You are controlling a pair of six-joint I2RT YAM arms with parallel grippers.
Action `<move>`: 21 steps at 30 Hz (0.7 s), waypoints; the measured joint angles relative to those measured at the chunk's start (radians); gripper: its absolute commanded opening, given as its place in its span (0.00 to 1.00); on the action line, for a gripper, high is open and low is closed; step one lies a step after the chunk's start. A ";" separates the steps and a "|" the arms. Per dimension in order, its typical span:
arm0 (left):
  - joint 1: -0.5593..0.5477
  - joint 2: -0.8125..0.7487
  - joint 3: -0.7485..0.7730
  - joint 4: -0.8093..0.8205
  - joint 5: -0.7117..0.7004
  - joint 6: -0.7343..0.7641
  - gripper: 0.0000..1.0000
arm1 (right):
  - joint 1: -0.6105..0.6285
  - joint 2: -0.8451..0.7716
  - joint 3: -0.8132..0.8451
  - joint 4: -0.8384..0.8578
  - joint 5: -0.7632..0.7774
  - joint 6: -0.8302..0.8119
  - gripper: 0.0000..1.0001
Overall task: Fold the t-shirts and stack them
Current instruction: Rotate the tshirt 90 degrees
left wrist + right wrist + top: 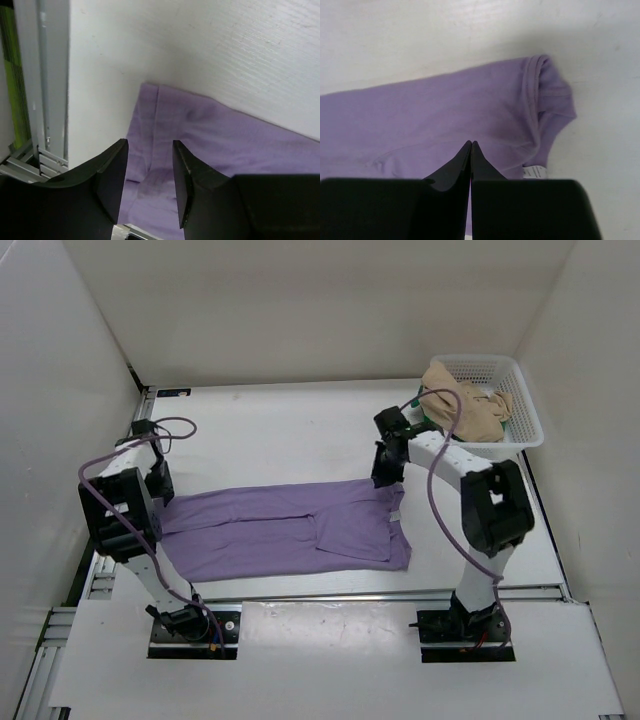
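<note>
Lavender t-shirt (290,530) lies flat, near-left of the basket (530,425). Left gripper (150,145) stands open over the end farthest from the basket; right gripper (471,144) is clenched at the basket-side end. Risk: if that pinch missed cloth, the fold drags skewed.

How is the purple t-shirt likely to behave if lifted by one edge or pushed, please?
The purple t-shirt would probably hang limp from the pinch, since it lies flat with soft creases. It looks thin, so likely light. Pushed, it may bunch rather than slide.
</note>
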 measured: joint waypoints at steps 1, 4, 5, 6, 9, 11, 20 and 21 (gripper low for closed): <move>0.002 -0.011 0.005 -0.006 -0.001 0.000 0.57 | 0.004 0.039 0.006 -0.010 -0.009 0.017 0.00; 0.006 -0.061 0.010 -0.019 -0.012 -0.002 0.63 | 0.002 0.175 0.033 -0.046 -0.022 0.064 0.00; 0.006 -0.078 0.011 -0.021 -0.016 -0.003 0.63 | -0.001 0.210 0.067 -0.076 -0.039 0.080 0.00; 0.007 -0.096 0.011 -0.023 -0.023 -0.003 0.64 | -0.006 0.232 0.101 -0.094 -0.045 0.095 0.00; 0.013 -0.145 0.012 -0.027 -0.039 -0.003 0.64 | -0.014 0.308 0.210 -0.155 -0.071 0.129 0.00; 0.019 -0.157 0.013 -0.030 -0.046 -0.003 0.64 | -0.013 0.369 0.304 -0.198 -0.091 0.147 0.00; 0.115 -0.110 0.067 -0.076 -0.042 -0.003 0.64 | -0.019 0.848 1.040 0.001 -0.308 0.299 0.15; 0.120 -0.101 0.072 -0.080 -0.043 -0.003 0.64 | -0.020 0.887 1.085 0.060 -0.334 0.322 0.20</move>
